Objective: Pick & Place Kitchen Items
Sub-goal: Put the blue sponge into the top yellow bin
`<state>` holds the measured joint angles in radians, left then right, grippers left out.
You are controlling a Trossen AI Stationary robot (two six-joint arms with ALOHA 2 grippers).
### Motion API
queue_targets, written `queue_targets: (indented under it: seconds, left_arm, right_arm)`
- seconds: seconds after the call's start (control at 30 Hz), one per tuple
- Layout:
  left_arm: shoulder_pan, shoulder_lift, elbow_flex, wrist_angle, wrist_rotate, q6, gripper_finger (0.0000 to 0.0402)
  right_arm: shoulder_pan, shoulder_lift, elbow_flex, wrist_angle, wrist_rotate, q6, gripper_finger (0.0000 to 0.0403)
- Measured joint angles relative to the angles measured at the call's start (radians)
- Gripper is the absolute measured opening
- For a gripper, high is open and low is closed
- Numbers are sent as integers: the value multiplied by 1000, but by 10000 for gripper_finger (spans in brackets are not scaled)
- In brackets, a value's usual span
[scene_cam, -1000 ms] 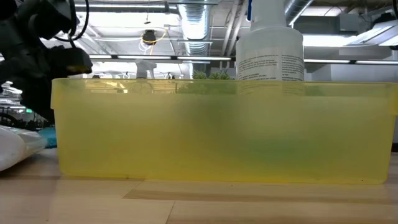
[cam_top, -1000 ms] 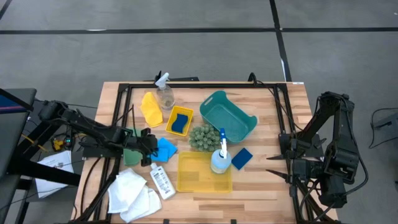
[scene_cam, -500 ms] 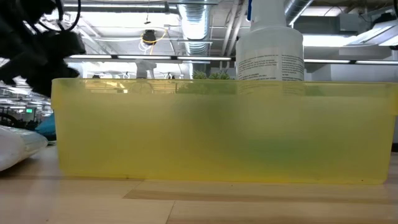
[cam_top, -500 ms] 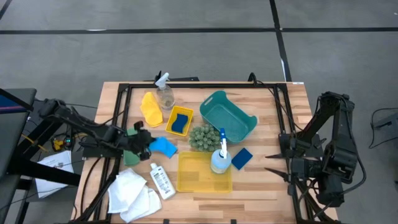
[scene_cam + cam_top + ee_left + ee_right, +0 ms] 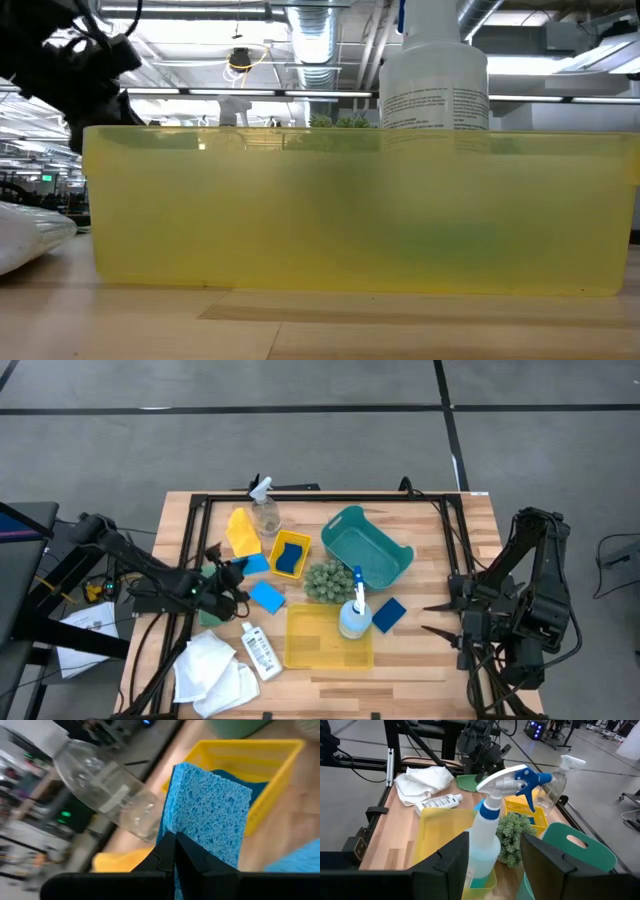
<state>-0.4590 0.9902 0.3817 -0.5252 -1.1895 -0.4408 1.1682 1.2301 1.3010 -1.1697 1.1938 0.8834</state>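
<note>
Left gripper (image 5: 172, 851) clenching a blue sponge (image 5: 207, 812).
Hovering beside the small yellow bin (image 5: 289, 554), seemingly off the table; right gripper (image 5: 437, 618) idling, fingers parted.

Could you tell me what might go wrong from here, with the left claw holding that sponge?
The left claw pinches the blue sponge only at one edge, so it could slip or swing. The clear spray bottle stands close by and might be knocked over. The small yellow bin ahead already holds a sponge, so another may perch on top rather than settle.
</note>
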Motion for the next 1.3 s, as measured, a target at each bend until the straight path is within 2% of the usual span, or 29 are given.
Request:
queue_targets:
  seconds: [0.3,0.5,0.73,0.9,1.3]
  left_arm:
    - [-15,228,0,119,-234,22,0]
    - [-71,334,0,290,-372,67,0]
    - [-32,474,0,454,-382,147,0]
    - [48,546,0,480,-382,149,0]
    - [176,550,-2,454,-382,149,0]
  right_arm:
    - [0,0,0,-1,-10,6,168]
    - [0,0,0,-1,-14,7,168]
    - [0,0,0,-1,-14,8,168]
    - [0,0,0,3,-16,8,168]
    - [1,0,0,0,-18,11,168]
